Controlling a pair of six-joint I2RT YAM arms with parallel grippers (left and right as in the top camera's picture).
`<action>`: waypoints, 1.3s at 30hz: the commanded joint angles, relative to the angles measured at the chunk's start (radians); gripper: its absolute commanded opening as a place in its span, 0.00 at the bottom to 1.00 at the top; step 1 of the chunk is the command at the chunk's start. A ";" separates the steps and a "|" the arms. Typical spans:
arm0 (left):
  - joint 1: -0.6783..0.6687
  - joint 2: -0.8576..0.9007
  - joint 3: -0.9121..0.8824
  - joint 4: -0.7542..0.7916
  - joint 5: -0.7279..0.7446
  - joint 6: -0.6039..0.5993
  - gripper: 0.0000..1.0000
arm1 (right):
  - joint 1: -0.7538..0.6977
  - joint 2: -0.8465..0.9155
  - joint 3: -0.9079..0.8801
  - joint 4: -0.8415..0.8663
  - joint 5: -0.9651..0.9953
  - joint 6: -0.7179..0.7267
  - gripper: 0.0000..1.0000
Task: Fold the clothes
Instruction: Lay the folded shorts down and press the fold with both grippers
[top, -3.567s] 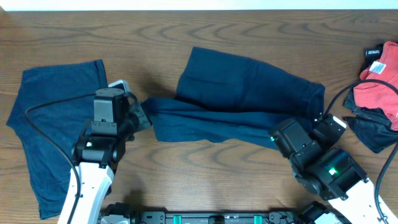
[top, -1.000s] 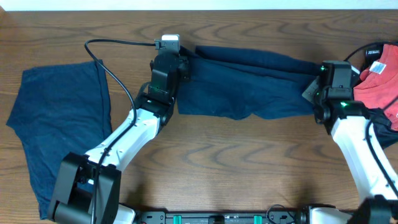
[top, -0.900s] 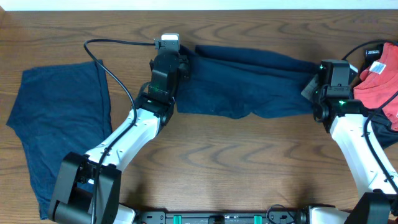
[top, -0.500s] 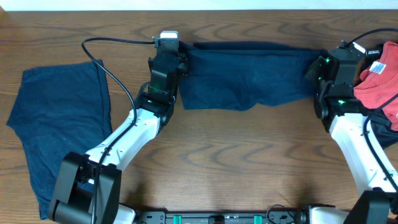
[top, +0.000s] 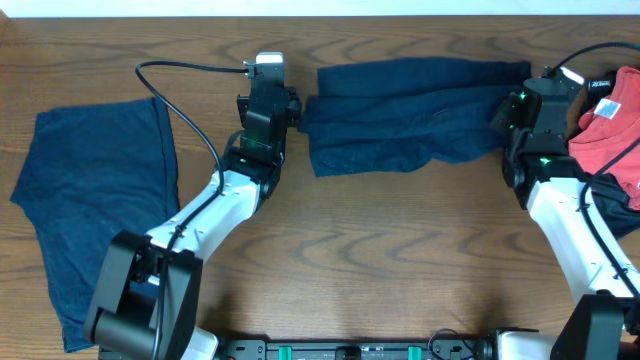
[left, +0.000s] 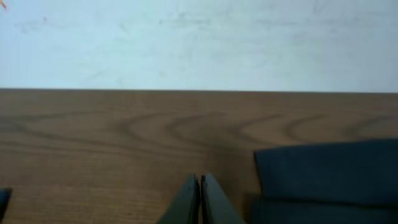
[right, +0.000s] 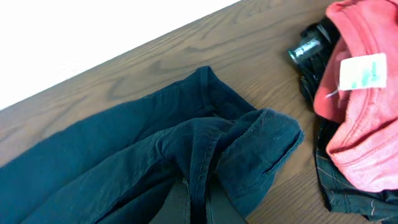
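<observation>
Comparing with a second back: carried the navy garment (top: 410, 95) farther toward the table's (top: 350, 260) back edge and held it doubled lengthwise (a rough fold, wrinkled along the near side). Kept right gripper (right: 194, 199) pinched on a bunched hem, with the cloth running off ahead and to its left. Found left gripper (left: 199, 183) closed tight, with the garment's end just to its right; could not tell whether any hem sat between the fingers. Judged one long fold roughly formed, with smoothing and a crosswise fold yet to do. Left the second navy cloth (top: 95, 190) spread unfolded, well off to the left gripper's left.
</observation>
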 joint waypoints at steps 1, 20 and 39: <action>-0.019 -0.096 0.026 -0.015 -0.024 0.016 0.06 | 0.042 -0.003 0.031 0.000 0.017 -0.077 0.01; 0.003 0.045 0.026 -0.335 0.167 -0.106 0.98 | 0.249 -0.003 0.034 -0.162 0.074 -0.061 0.02; 0.148 0.104 0.026 -0.237 0.303 -0.401 0.98 | 0.441 -0.011 0.034 -0.189 0.071 -0.046 0.01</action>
